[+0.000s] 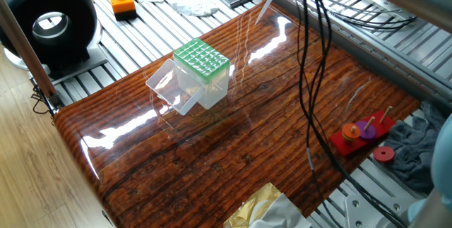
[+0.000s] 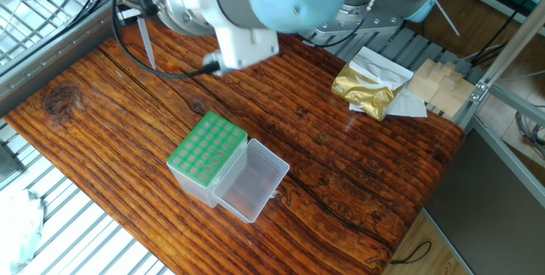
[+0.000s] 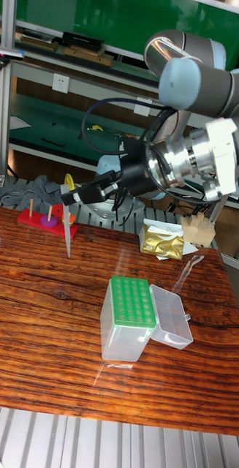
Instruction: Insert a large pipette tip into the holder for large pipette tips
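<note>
The holder (image 1: 201, 58) is a clear box with a green hole grid, and it stands on the wooden table with its clear lid (image 2: 252, 181) hinged open beside it. My gripper (image 3: 70, 198) is shut on the large pipette tip (image 3: 66, 232). The tip is a slim translucent tube that hangs point down above the table's far corner. The same pipette tip (image 2: 146, 43) is well short of the holder (image 2: 203, 152) and off to its side. In one fixed view the pipette tip (image 1: 264, 7) and my gripper's fingers show at the frame's top edge.
Black cables (image 1: 305, 80) hang across the table. A red peg toy (image 1: 360, 132) and a grey cloth (image 1: 418, 150) lie at one end. A gold foil bag (image 2: 368, 86) sits by wooden blocks. An orange button box (image 1: 122, 1) and a black round fan (image 1: 49, 23) stand beyond the table.
</note>
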